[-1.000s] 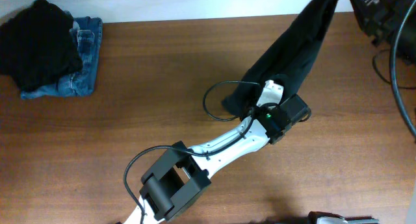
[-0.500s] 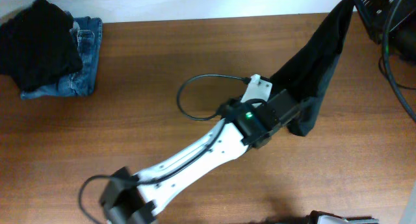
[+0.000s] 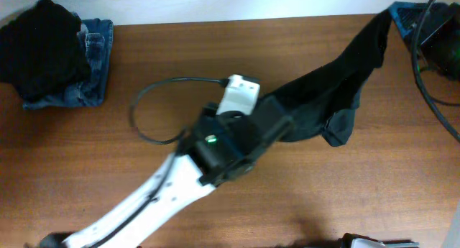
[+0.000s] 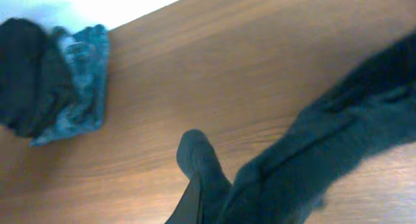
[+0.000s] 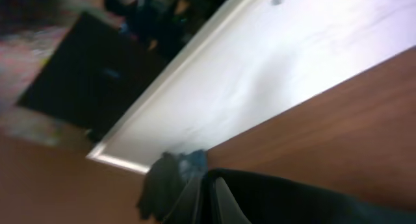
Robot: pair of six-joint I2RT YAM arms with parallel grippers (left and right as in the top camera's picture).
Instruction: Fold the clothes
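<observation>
The dark T-shirt [image 3: 327,86] is stretched as a long band from the table's middle up to the far right corner, with a loose fold [image 3: 341,127] hanging at its near side. My left gripper [image 3: 274,123] is shut on its lower left end, fingertips buried in cloth. In the left wrist view the shirt [image 4: 318,152] bunches over the left gripper [image 4: 203,191]. My right gripper [image 3: 394,12] is shut on the upper end at the table's corner. The right wrist view shows the right gripper [image 5: 211,188] closed on black cloth [image 5: 292,201].
A black garment [image 3: 43,47] lies on folded blue jeans [image 3: 95,68] at the far left corner. The left arm's cable [image 3: 147,108] loops over the wood left of the wrist. My black right gripper and its cable hang over the table's far right.
My left arm has swung left and toward the table's middle, pulling the shirt's lower end with it. The shirt now stretches longer and flatter between the two grippers.
</observation>
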